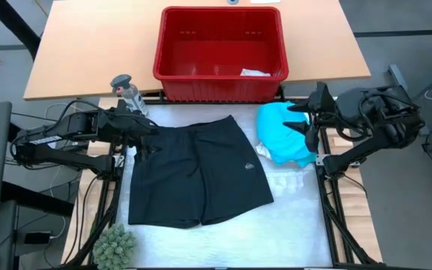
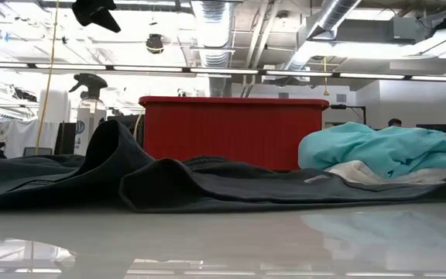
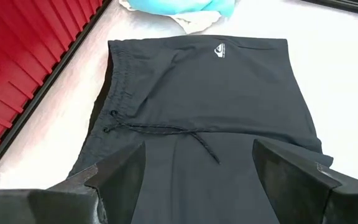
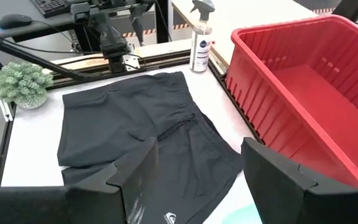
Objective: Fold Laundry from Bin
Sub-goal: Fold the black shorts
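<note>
A pair of black shorts (image 1: 197, 176) lies spread flat on the white work surface (image 1: 231, 240) in the middle of the scene, waistband toward the far side, with a thin drawstring (image 3: 166, 130) trailing across the fabric and a small white logo (image 3: 218, 51) near one leg hem. In the low view the edge of the shorts nearest the left arm is humped up in a soft fold.

To the right of the shorts, near their far right corner, sits a crumpled turquoise shirt (image 1: 283, 133), resting on a white lacy top (image 1: 287, 180) that peeks out on its near side.

The red bin (image 1: 220, 52) stands at the far edge of the work surface on a wooden desk (image 1: 88, 45). Inside, by its right wall, lies one small pale piece (image 1: 255, 73).

The left gripper (image 1: 147, 131) hovers over the waistband end of the shorts, its fingers (image 3: 126, 177) spread apart and grasping nothing. The right gripper (image 1: 304, 118) hangs just above the right side of the turquoise shirt, its fingers (image 4: 138, 171) also parted and empty.

A spray bottle (image 1: 128, 93) stands at the far left, just beside the bin's left corner. A small green plant (image 1: 115, 246) sits at the near left corner.
</note>
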Available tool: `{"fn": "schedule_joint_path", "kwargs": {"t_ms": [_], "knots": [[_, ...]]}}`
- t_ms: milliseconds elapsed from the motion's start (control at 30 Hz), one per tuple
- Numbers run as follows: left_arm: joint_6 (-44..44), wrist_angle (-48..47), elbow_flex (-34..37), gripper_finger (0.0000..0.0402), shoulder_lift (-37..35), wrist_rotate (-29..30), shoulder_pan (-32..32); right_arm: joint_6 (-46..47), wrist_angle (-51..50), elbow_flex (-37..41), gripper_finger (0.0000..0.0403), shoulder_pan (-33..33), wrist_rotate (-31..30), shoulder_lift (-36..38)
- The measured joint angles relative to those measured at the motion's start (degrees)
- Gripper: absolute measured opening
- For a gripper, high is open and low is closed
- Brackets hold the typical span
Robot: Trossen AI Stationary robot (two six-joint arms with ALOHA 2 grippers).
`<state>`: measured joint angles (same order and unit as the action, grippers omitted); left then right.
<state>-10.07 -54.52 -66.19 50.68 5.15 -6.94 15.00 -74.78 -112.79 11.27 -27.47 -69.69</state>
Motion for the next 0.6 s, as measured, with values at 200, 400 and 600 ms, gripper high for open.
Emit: {"fn": "schedule_joint_path", "kwargs": {"t_ms": [200,400,600], "knots": [[-0.3,0.0,0.0,0.0284,0.0,0.0,0.0,0.0,0.0,0.0,0.0255,0.0,-0.1,0.0],[-1.0,0.0,0.0,0.0283,0.0,-1.1,0.0,0.0,0.0,0.0,0.0255,0.0,-0.1,0.0],[-1.3,0.0,0.0,0.0283,0.0,-1.9,0.0,0.1,0.3,1.5,0.0255,0.3,0.0,0.0]]}}
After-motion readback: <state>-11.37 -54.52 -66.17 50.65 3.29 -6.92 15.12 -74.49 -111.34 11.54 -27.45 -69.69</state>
